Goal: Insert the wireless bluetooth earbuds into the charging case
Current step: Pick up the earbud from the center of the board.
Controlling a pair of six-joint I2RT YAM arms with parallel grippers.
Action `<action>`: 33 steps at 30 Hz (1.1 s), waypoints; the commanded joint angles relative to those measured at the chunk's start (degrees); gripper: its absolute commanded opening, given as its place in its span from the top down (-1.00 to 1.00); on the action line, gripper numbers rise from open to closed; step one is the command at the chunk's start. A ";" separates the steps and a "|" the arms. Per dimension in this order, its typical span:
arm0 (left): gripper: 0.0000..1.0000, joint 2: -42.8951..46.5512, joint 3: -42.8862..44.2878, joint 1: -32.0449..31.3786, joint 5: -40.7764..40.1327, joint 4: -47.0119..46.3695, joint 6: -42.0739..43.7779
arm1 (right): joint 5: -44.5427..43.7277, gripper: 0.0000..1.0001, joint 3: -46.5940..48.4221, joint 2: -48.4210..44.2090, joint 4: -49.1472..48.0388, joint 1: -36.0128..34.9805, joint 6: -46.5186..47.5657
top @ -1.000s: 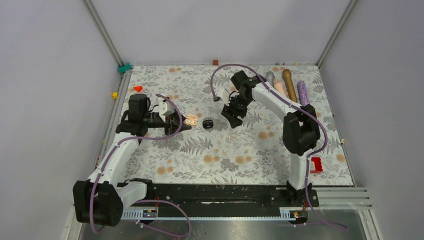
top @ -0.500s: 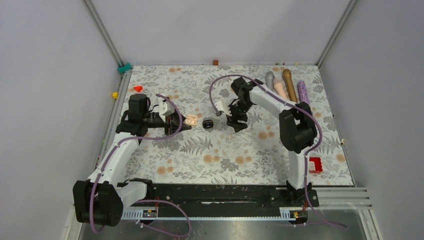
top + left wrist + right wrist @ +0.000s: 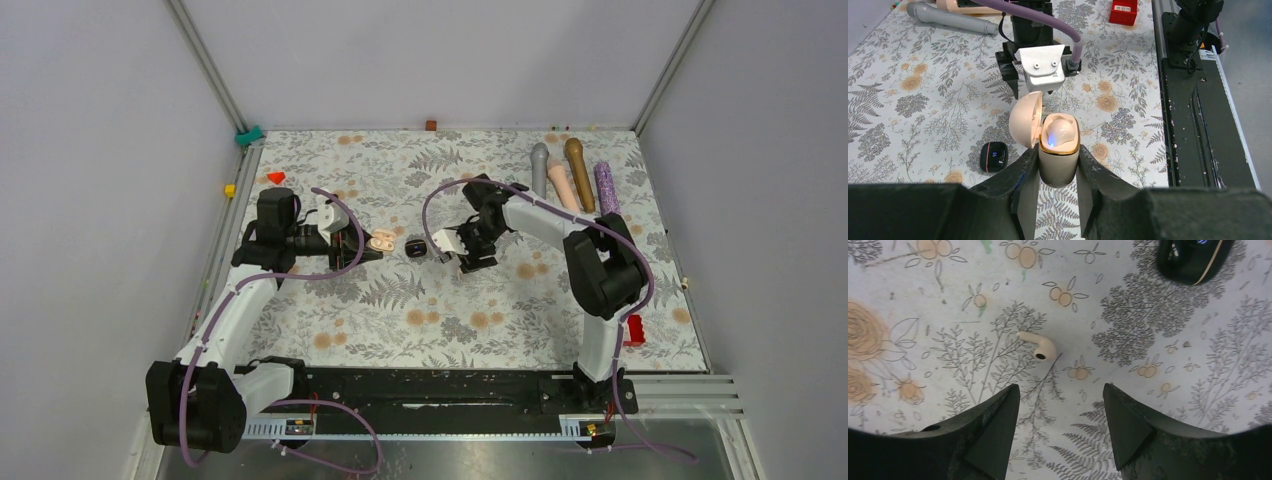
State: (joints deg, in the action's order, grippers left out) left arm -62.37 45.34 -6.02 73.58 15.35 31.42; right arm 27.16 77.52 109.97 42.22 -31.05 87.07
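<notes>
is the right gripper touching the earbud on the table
Apart. The right wrist view shows the earbud beyond the open right gripper, bare cloth between it and both fingers.

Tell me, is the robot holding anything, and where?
The left hand pinches the open charging case by the two sides of its lower half. The right hand is open and empty, over a loose earbud.

Open cloth (image 3: pixel 1128 390) surrounds the earbud (image 3: pixel 1039 346); the black case (image 3: pixel 1193 257) lies nearby.
</notes>
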 commanded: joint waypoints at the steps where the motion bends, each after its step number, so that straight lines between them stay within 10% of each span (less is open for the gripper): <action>1: 1.00 0.33 0.02 0.33 2.88 -2.31 0.74 | -1.71 -0.36 0.23 -0.30 -4.37 -1.26 3.41; 33: 1.00 0.13 0.99 0.40 2.60 0.90 3.16 | -1.82 0.19 3.87 5.92 5.41 -4.46 16.98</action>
State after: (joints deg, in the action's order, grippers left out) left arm -62.37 45.34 -5.98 73.56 17.12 33.15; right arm 24.69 79.57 114.83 46.04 -34.81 103.44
